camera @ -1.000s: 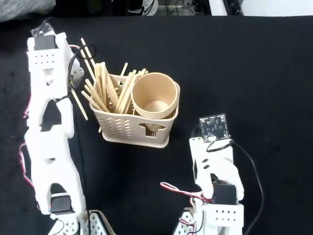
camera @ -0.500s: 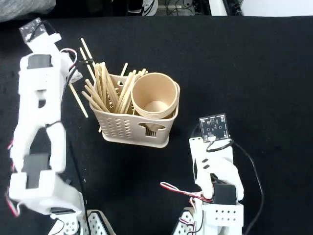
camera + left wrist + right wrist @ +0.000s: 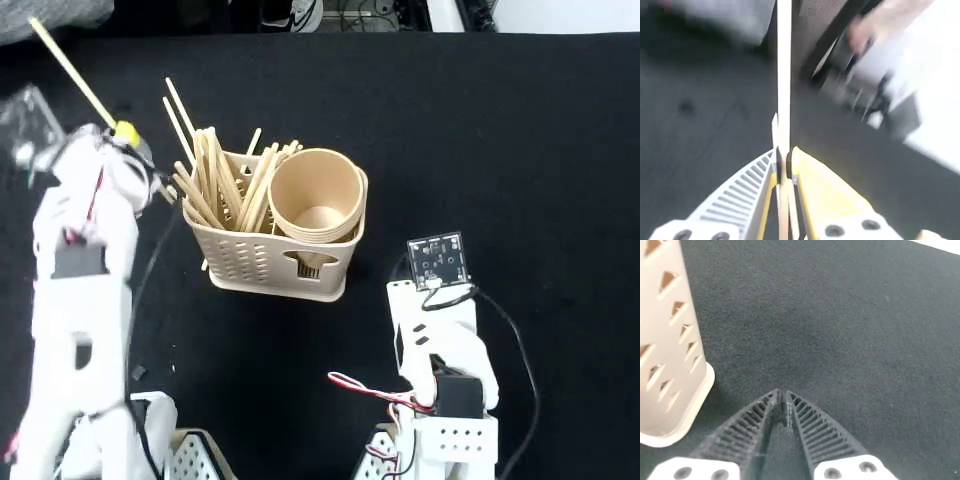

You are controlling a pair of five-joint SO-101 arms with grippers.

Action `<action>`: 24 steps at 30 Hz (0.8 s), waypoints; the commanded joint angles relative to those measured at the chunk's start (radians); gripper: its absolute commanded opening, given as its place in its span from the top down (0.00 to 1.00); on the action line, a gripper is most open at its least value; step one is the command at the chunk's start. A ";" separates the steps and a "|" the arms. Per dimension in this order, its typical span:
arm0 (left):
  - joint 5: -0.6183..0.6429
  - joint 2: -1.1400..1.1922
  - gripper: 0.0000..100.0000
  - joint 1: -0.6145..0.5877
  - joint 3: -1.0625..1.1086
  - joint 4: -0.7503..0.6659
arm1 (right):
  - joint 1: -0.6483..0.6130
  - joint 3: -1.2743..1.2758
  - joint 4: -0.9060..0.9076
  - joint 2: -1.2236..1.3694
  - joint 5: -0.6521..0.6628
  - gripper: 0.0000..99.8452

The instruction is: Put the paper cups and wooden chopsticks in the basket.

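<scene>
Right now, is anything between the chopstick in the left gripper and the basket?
Nothing on the path itself. The left gripper holds the chopstick up beside the basket. But the chopsticks already inside fan out toward that side, so the new one may hit them going in.

Wooden chopstick [image 3: 784,75], plastic basket [image 3: 265,265], matt tablecloth [image 3: 500,150]

Beige basket [image 3: 265,265], pale chopstick [image 3: 70,65], black table [image 3: 500,150]
</scene>
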 commanded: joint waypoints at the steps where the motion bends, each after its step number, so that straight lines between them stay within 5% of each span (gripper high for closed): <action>1: -0.002 -0.255 0.97 0.010 0.186 -0.238 | 0.008 -0.007 0.003 -0.056 0.002 0.99; 9: -0.014 -0.575 0.97 0.044 0.266 -0.252 | 0.008 -0.007 0.003 -0.056 0.002 0.99; 15: -0.180 -0.836 0.97 0.067 0.326 -0.252 | 0.008 -0.007 0.003 -0.056 0.002 0.99; 24: -0.186 -1.042 0.97 0.360 0.349 -0.077 | 0.008 -0.007 0.003 -0.056 0.002 0.99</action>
